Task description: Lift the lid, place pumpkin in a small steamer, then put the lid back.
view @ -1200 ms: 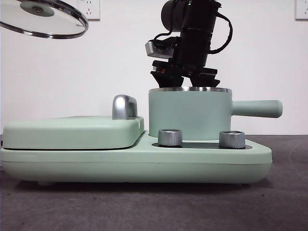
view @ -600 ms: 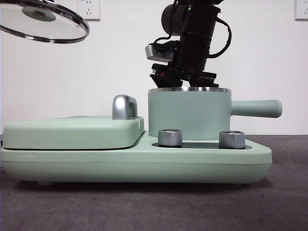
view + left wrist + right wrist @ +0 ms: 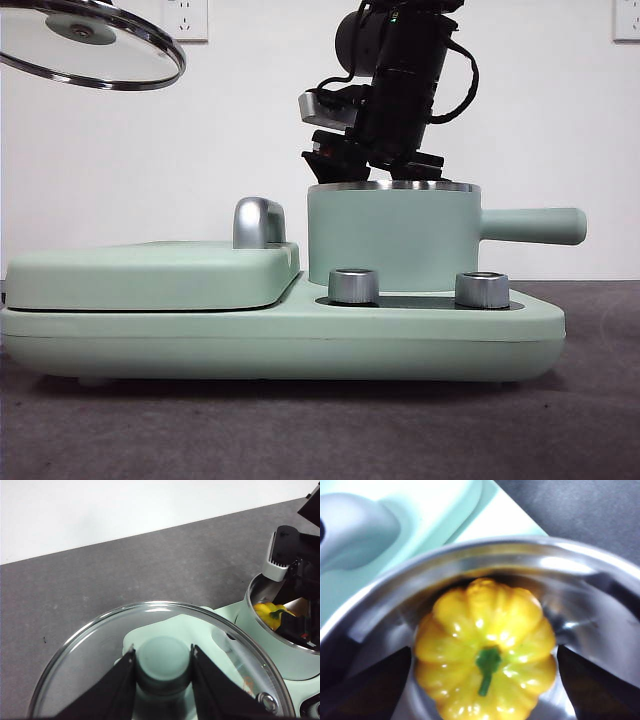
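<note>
The pumpkin [image 3: 487, 675] sits inside the small steamer [image 3: 394, 238], between the right tool's [image 3: 485, 680] parted jaws. The left tool [image 3: 163, 677] holds the lid [image 3: 92, 42] aloft, clamped on its knob.

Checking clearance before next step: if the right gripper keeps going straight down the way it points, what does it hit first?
Most likely the pumpkin: it sits between the right gripper's open jaws inside the small steamer, directly in line. Remaining gap unclear.

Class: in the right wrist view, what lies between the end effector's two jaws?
The pumpkin, stem up, inside the steamer; the right end effector has its jaws apart, a gap on each side.
</note>
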Motion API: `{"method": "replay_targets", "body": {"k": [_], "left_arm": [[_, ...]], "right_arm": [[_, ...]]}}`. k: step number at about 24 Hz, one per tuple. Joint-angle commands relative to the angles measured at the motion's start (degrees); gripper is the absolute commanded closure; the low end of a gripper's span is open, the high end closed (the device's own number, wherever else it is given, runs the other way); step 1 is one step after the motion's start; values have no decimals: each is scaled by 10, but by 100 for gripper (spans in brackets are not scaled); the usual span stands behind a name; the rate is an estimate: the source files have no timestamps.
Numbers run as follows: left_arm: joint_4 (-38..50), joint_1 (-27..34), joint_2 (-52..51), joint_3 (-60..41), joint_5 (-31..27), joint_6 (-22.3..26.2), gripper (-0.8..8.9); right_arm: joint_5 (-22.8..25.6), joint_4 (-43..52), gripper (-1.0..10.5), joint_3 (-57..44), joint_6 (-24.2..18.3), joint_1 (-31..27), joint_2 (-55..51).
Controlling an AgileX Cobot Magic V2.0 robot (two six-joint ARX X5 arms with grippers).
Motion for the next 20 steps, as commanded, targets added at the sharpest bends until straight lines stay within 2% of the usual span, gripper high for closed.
{"method": "replay_targets", "body": {"k": [1,5,10,14,20], "left_arm": [[17,-1,3,10,-2,-2,803],[16,-1,3,10,-2,-13,803],[15,-1,2,10,-2,-13,803],[13,-1,2,10,-2,-13,803],[12,-1,2,10,-2,-13,803]], "right_arm": [[16,3,482,27,14,5,-7],[32,-5,499,28,51,5,-49],[30,-10,573,22,55,18,-111],[59,64,594,-50,64,46,-183],[65,173,594,-186,77,71,-284]]}}
